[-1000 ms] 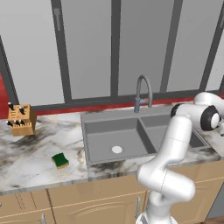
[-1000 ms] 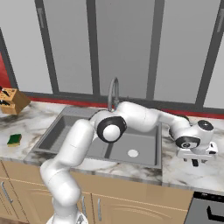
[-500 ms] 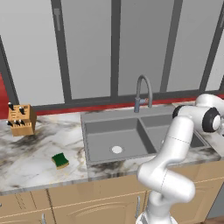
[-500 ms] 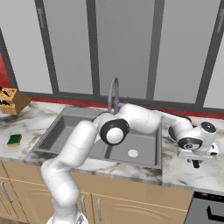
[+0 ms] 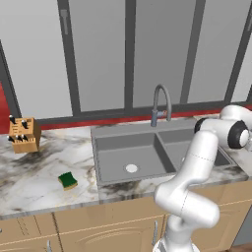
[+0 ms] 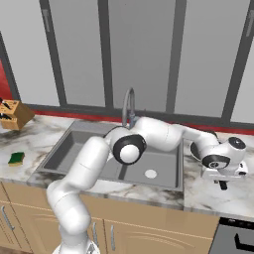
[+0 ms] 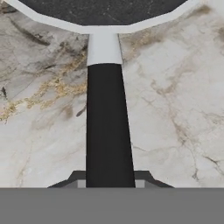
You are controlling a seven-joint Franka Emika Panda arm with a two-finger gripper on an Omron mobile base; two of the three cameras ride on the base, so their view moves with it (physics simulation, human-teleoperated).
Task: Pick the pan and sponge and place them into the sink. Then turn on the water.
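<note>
The pan [image 7: 105, 8] lies on the marble counter to the right of the sink. Its dark round body is at the top of the hand view, and its black handle [image 7: 108, 131] runs down between my fingertips [image 7: 72, 180]. My gripper [image 7: 109, 180] is shut on that handle. In the right base view the gripper [image 6: 222, 182] points down at the counter just right of the sink [image 6: 79, 124]. The green sponge [image 5: 68, 180] [image 6: 16, 158] lies on the counter left of the sink [image 5: 123, 130]. No water is in view at the faucet [image 5: 160, 101] [image 6: 128, 104].
A wooden knife block [image 5: 23, 135] [image 6: 12, 113] stands at the far left against the wall. My own arm stretches across the sink's right basin. A dark stove edge [image 6: 238, 238] sits at the lower right. Grey window panels run behind the counter.
The gripper has gone from open to shut on the pan's handle. The arm has hardly moved, and the sponge lies where it was.
</note>
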